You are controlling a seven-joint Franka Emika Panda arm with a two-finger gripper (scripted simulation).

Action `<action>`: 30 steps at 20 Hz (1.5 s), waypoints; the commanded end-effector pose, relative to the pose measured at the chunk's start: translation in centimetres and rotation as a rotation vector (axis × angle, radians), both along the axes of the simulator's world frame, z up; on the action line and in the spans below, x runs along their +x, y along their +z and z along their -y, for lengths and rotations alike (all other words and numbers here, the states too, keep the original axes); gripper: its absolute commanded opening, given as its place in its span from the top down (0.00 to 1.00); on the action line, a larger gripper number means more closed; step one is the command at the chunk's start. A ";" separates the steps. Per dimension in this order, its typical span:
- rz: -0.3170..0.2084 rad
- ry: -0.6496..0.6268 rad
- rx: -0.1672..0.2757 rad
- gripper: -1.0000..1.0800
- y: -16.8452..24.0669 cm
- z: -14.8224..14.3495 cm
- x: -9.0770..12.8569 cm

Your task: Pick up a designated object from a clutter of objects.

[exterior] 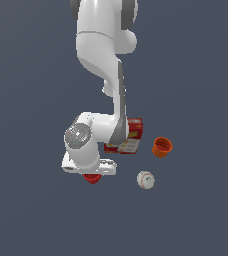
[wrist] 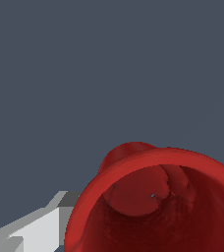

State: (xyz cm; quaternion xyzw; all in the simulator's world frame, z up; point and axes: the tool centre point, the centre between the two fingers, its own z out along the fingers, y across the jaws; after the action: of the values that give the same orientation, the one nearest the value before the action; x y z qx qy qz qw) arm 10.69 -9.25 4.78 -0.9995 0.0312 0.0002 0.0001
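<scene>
The red cup (wrist: 153, 197) is seen directly beneath the gripper (exterior: 92, 172), apart from the cracker box (exterior: 131, 135). It is judged light, stiff and thin-walled, best taken at the rim. Its mouth faces the wrist camera, so its axis runs toward the hand. Whether the fingers (wrist: 35, 229) are clenched cannot be told.

White arm bent low, wrist down, claw (exterior: 91, 175) mostly hidden
</scene>
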 end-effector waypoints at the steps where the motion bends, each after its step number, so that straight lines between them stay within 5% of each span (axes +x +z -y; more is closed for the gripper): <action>1: 0.000 0.000 0.000 1.00 0.0 0.0 0.0; 14: 0.000 0.000 0.000 1.00 3.9 0.8 -2.1; 30: 0.000 0.000 0.001 1.00 17.0 3.3 -8.8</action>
State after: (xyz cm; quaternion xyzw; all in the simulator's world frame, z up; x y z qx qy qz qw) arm 2.59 -12.31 20.33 -0.9995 0.0315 0.0010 0.0007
